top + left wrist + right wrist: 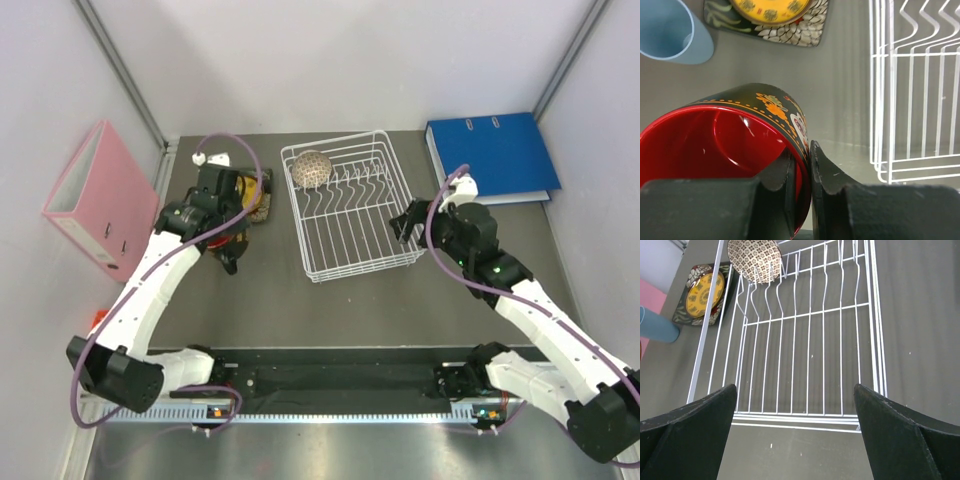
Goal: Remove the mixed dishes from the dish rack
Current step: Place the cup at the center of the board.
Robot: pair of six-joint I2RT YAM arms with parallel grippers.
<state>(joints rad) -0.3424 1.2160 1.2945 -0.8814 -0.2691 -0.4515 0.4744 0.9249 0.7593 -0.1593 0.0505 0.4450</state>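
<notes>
Soft, even light from above.
In the top view the table (260,295) is evenly lit, with a pale sheen on the metal strip (350,455) at the near edge. From my left wrist, white glints sit on the glossy red inside of the mug (720,145), and my left fingers (776,182) loom dark and soft-edged up close. From my right wrist the dish rack (809,313) wires stay crisp; my right fingers (685,427) are near-black.

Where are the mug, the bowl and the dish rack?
dark mug (771,102): left wrist view, patterned outer wall.
speckled bowl (754,257): right wrist view, patterned face.
dish rack (355,225): top external view, bare wire floor.
</notes>
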